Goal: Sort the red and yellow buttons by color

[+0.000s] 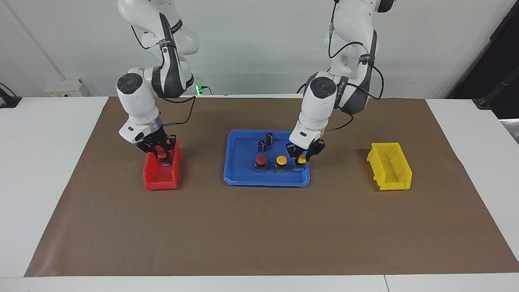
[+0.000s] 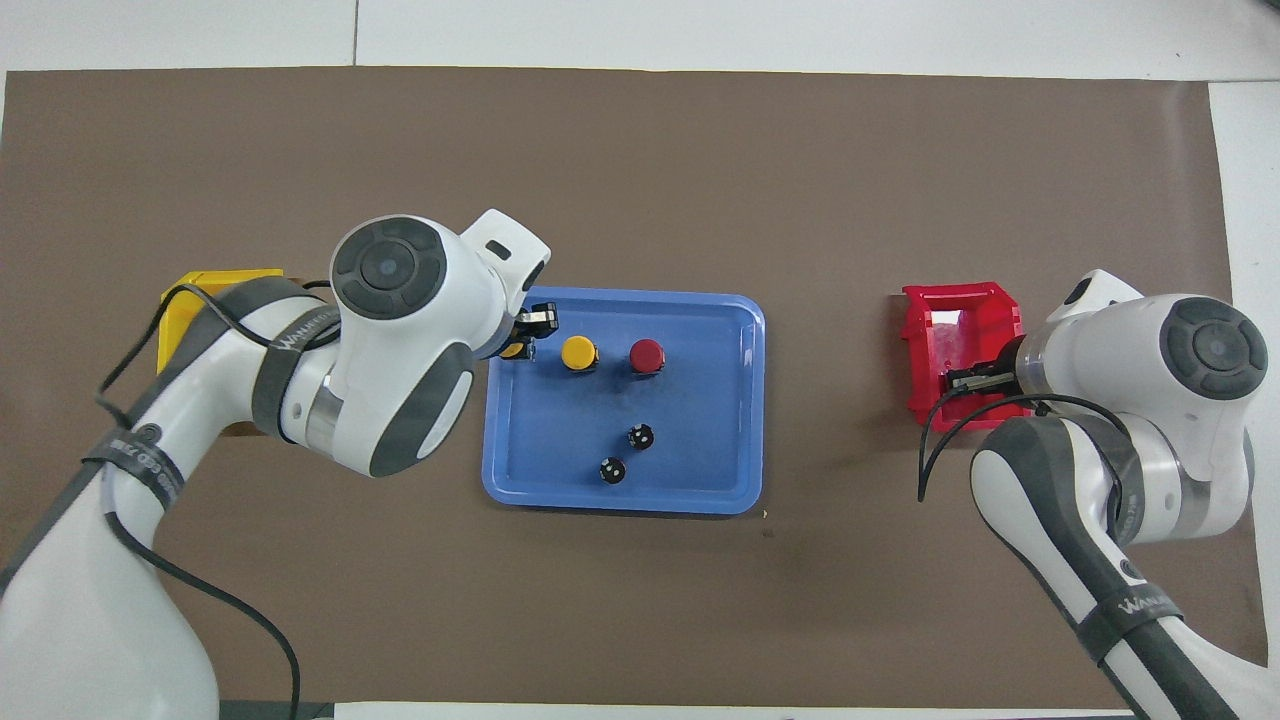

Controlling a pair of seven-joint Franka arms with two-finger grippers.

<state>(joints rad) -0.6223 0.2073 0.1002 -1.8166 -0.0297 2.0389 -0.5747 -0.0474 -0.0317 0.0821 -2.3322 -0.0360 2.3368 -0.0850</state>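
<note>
A blue tray [image 1: 239, 172] holds a red button [image 1: 260, 159] and a yellow button [image 1: 281, 160] side by side. A second yellow button [image 1: 302, 159] stands at the tray's corner toward the left arm's end. My left gripper [image 1: 302, 156] is down around that button; in the overhead view [image 2: 520, 340] the arm hides most of its cap [image 2: 514, 351]. My right gripper [image 1: 161, 153] is opening to let go of a second red button [image 1: 161, 155] into the red bin [image 1: 162, 178]. The overhead view shows the other yellow button [image 2: 578, 352] and red button [image 2: 646, 355].
Two small black-and-silver cylinders [image 1: 262, 146] [image 1: 269, 138] stand in the tray nearer to the robots than the buttons. A yellow bin [image 1: 390, 165] sits toward the left arm's end of the brown mat, mostly hidden under the left arm in the overhead view [image 2: 215, 290].
</note>
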